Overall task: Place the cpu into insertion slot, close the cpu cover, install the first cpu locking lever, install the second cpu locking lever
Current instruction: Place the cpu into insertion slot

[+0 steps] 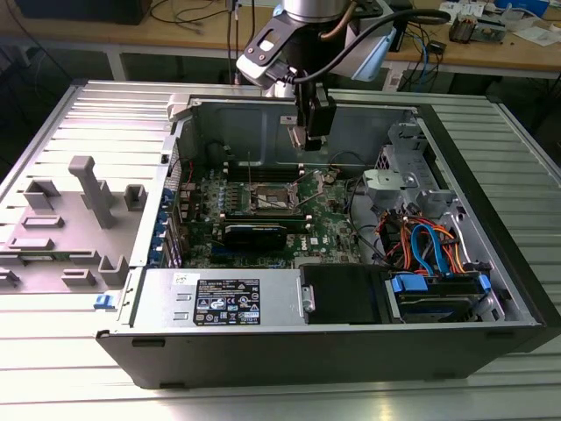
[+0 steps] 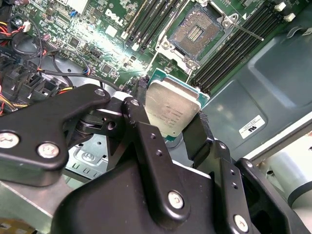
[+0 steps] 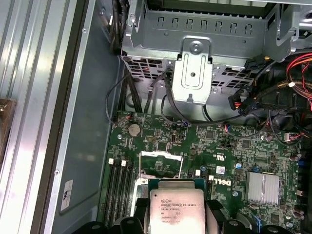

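Grey ribbed metal forms the tabletop (image 1: 53, 132), and an open computer case (image 1: 263, 346) lies on it. From the exterior view I see the arm (image 1: 307, 22) reaching down over the case's far wall. Its jaws hang well above the motherboard (image 1: 329, 224), roughly over the socket (image 1: 267, 200) near the board's middle. This view gives the height left between jaws and board, but the chip is too small to judge here.

In the second wrist view the cpu (image 2: 173, 108) sits clamped between the jaws by two opposite edges, its dull metal top facing the camera. Beyond it the socket (image 2: 194, 30) lies open with its pin field bare, and a thin locking lever (image 2: 246, 30) angles away beside the memory slots (image 2: 234, 48). I'd judge the chip light, stiff and thin, with a smooth top that could slip. Its underside and those pins look easily damaged, so an edge grip like this one seems the safe hold.

The first wrist view looks down past the cpu (image 3: 176, 212) toward the drive cage (image 3: 195, 78) at the case's end. A silvery frame just past the chip is probably the cpu cover (image 3: 161, 156), apparently raised, though I can't be sure. This view lines the chip up against the socket, whereas the second wrist view shows the socket's pin field itself.
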### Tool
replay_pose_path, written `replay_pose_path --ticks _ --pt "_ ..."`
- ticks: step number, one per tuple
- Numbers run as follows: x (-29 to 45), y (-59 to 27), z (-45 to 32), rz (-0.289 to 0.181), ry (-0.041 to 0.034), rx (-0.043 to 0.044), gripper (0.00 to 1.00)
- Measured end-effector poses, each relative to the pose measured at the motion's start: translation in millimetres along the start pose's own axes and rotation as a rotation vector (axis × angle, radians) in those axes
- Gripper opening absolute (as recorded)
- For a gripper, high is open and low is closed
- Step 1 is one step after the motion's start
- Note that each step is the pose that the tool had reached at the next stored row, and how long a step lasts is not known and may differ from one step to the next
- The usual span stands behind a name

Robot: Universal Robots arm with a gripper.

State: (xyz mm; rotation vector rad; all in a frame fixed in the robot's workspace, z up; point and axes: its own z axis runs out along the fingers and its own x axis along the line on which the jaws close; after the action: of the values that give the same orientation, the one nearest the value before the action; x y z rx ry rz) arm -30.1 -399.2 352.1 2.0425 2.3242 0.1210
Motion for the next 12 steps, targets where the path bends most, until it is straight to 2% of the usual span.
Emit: replay_pose_path --ticks 12 --pt "-0.2 -0.3 3.0 0.013 -0.0024 0.0008 0.55"
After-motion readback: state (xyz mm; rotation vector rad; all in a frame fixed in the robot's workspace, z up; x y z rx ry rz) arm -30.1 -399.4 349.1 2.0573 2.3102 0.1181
